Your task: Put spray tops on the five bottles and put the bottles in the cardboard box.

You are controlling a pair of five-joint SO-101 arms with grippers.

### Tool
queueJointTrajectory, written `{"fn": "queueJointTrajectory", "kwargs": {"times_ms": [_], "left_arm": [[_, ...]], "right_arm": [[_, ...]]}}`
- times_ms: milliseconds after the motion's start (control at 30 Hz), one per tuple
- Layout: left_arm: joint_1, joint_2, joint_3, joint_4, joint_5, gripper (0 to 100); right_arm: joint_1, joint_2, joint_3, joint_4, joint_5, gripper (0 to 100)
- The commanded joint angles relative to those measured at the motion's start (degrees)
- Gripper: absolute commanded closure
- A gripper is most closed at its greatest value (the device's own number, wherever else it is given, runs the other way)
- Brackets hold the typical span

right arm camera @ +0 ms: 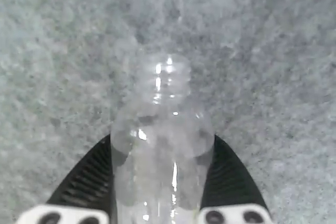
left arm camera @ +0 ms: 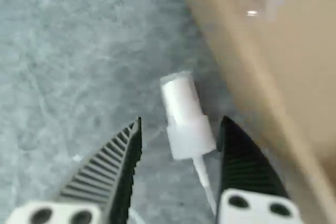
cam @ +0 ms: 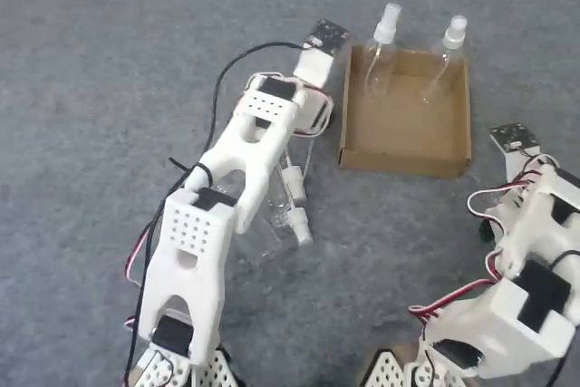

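A white spray top (left arm camera: 184, 119) lies on the grey carpet between the open fingers of my left gripper (left arm camera: 181, 123), close beside the cardboard box's wall (left arm camera: 283, 87). From above, the left arm (cam: 263, 133) stretches to the left side of the box (cam: 405, 162). Two clear bottles with spray tops (cam: 381, 43) (cam: 444, 56) lie inside the box. My right gripper (right arm camera: 163, 140) is shut on a clear bottle (right arm camera: 168, 93) with a bare, capless neck, over the carpet. The right arm (cam: 535, 215) sits at the right, in front of the box.
Two loose spray tops (cam: 294, 183) (cam: 300, 224) and clear bottles (cam: 263, 233) lie on the carpet beside and partly under the left arm. Open carpet stretches to the left and between the two arms.
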Motion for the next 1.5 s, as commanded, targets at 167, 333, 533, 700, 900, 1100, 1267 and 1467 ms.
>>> {"fn": "queueJointTrajectory", "kwargs": {"times_ms": [167,333,533,700,900,1100,1267,1467], "left_arm": [[-1.14,-1.49,-10.86,3.34,1.05,79],[-0.53,-1.14,-12.00,3.60,0.70,79],[-0.53,5.10,-15.69,4.04,0.35,79],[-0.35,12.40,-24.04,8.18,0.35,80],[-0.44,19.60,-38.02,16.97,0.79,92],[-0.53,20.92,-56.66,30.51,6.42,99],[-0.35,19.87,-72.40,45.01,6.42,99],[-4.48,7.30,-65.54,47.38,6.24,99]], "right_arm": [[0.31,-0.40,-0.26,-0.92,0.62,97.5],[0.48,-0.40,-0.26,-0.92,0.62,97.5],[0.40,-0.40,-0.26,-0.92,0.62,97.5],[0.40,-0.40,-0.26,-0.92,0.62,97.5],[0.57,-0.40,-0.26,-0.92,0.62,97.4],[0.66,-0.40,-0.26,-0.84,0.62,97.3],[0.66,-0.40,-0.26,-0.48,0.62,94.1],[0.75,-0.66,-0.26,-0.31,0.53,93.2]]}}
